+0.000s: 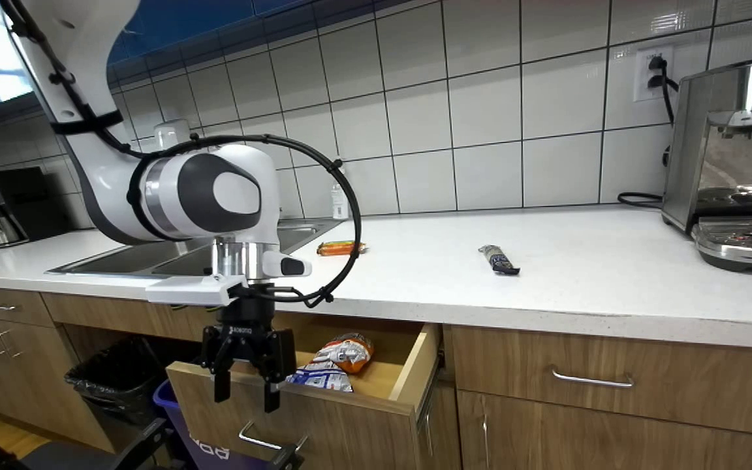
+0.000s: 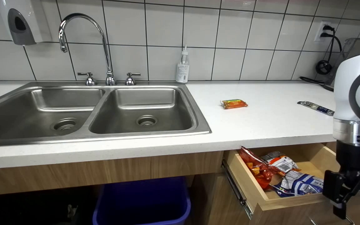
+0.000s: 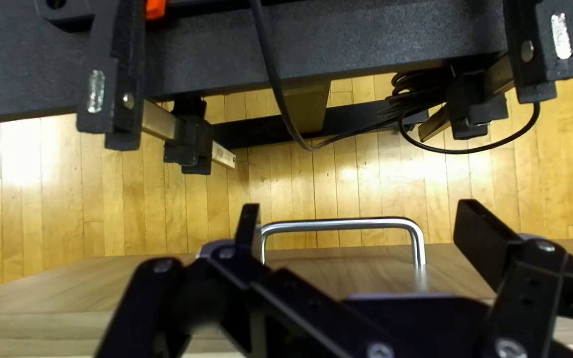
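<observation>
My gripper point(image 1: 247, 391) is open and empty. It points down in front of the pulled-out wooden drawer point(image 1: 363, 427), near its front board. The drawer's metal handle point(image 3: 336, 224) lies below and between the fingers in the wrist view; no contact is clear. Inside the drawer, in an exterior view, lie a red bag point(image 2: 261, 170), a white and orange bag point(image 2: 283, 164) and a blue and white bag point(image 2: 305, 182). On the white counter, an orange packet point(image 1: 337, 248) and a dark blue wrapped bar point(image 1: 499, 259) lie apart; both show in both exterior views.
A steel double sink point(image 2: 92, 131) is set in the counter point(image 1: 578, 294). A coffee machine point(image 1: 741, 163) stands at one end. A purple-blue bin point(image 2: 142, 200) and a black-lined bin point(image 1: 115, 378) stand under the counter. A dark frame point(image 3: 341, 44) with clamps faces the drawer.
</observation>
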Available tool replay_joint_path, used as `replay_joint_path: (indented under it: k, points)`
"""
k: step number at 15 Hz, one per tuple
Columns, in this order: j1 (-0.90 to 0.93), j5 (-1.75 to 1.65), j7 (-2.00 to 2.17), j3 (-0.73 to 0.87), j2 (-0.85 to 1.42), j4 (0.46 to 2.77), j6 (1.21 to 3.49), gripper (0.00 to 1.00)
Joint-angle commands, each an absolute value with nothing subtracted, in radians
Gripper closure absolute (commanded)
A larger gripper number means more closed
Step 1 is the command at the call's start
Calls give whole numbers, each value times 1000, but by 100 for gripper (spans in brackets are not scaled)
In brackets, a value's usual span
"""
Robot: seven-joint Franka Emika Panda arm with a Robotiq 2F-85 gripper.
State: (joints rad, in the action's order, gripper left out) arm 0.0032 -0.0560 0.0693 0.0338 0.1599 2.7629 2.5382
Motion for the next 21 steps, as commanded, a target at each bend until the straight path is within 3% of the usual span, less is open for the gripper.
replay_joint_path:
  k: [1, 21]
  points:
    - [18, -121, 129, 48, 202, 2734, 2589, 0]
    - [14, -182, 111, 102, 303, 2602, 2622, 0]
